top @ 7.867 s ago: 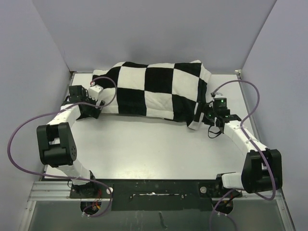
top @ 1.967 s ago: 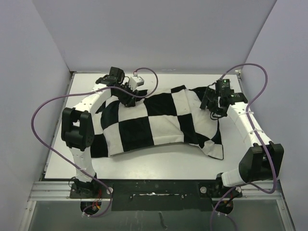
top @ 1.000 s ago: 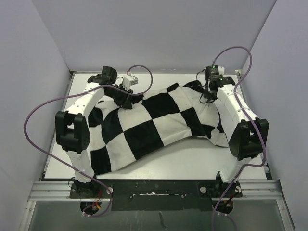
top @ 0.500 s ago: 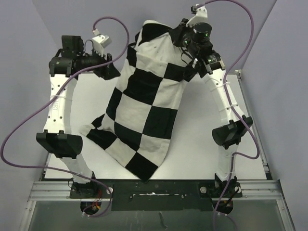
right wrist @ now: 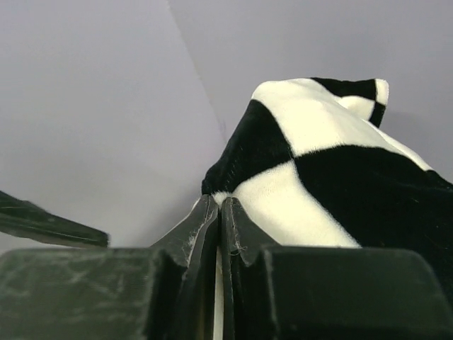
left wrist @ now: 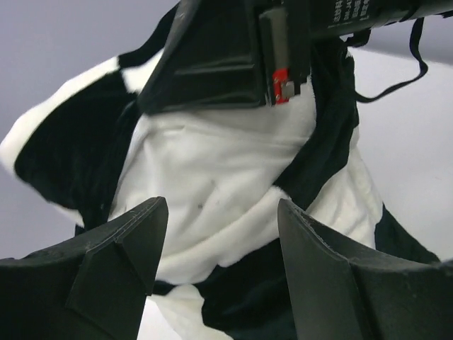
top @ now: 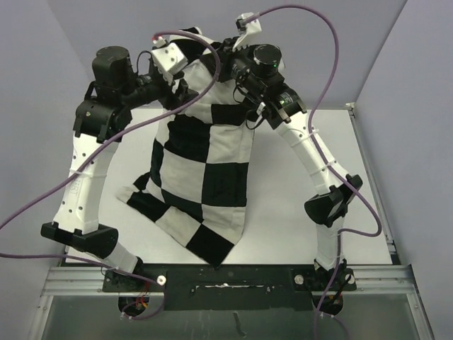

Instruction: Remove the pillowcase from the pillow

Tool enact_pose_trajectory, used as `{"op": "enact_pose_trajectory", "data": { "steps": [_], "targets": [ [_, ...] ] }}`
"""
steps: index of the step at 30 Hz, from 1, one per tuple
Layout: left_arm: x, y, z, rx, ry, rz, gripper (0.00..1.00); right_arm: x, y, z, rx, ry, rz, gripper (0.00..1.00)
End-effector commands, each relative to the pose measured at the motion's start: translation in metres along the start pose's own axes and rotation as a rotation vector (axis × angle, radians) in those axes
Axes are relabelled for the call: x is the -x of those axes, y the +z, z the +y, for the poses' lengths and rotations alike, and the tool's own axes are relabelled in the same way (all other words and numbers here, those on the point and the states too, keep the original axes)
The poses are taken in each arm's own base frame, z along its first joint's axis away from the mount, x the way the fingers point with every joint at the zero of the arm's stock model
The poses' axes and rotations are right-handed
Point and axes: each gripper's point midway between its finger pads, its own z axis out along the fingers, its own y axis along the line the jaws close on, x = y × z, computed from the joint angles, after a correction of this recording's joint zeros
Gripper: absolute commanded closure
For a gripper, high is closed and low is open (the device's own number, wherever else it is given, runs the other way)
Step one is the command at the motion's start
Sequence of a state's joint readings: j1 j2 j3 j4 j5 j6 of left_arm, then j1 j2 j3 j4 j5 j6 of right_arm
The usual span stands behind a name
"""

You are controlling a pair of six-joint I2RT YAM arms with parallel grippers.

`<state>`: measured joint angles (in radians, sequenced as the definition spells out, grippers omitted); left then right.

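Observation:
The black-and-white checkered pillowcase [top: 205, 177] hangs lengthwise from high above the table, its lower corner resting near the front edge. My right gripper [top: 237, 71] is raised at the top of it, shut on a pinch of the case's edge [right wrist: 221, 204]. My left gripper [top: 180, 91] is raised beside the case's upper left part. Its jaws stand open [left wrist: 223, 237], with folds of the pillowcase [left wrist: 212, 177] just ahead of them and nothing between them. The pillow is hidden; no plain off-white cushion shows.
The white table [top: 304, 177] lies below, between lavender walls on three sides. Purple cables [top: 311, 21] loop above both arms. The right arm's black wrist body [left wrist: 233, 49] sits close above the left fingers. A metal rail [top: 226, 280] runs along the near edge.
Both arms have lifted the case from lying flat to hanging upright. Over the last second the left jaws have moved up beside the raised cloth. The right gripper has moved far up and to the left.

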<state>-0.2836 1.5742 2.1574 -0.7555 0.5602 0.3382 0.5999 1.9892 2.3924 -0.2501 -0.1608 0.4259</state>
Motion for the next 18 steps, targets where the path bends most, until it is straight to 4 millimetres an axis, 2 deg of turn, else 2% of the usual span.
{"op": "enact_pose_trajectory", "data": {
  "steps": [1,6,10,13,18],
  "targets": [
    [0.016,-0.001,0.02,0.137,0.182,-0.032,0.38,0.065,-0.027,0.064,0.162,-0.05,-0.17,1.0],
    [-0.004,-0.002,0.057,0.252,0.238,-0.007,0.42,0.069,-0.039,0.076,0.187,-0.054,-0.176,1.0],
    [-0.008,-0.015,0.09,0.328,0.206,-0.045,0.47,0.075,-0.052,0.086,0.218,-0.054,-0.18,1.0],
    [0.0,-0.023,0.094,0.307,0.196,-0.078,0.47,0.072,-0.057,0.097,0.256,-0.054,-0.163,1.0],
    [0.02,-0.024,0.078,0.235,0.197,-0.141,0.47,0.077,-0.063,0.121,0.331,-0.064,-0.159,1.0]
  ]
}}
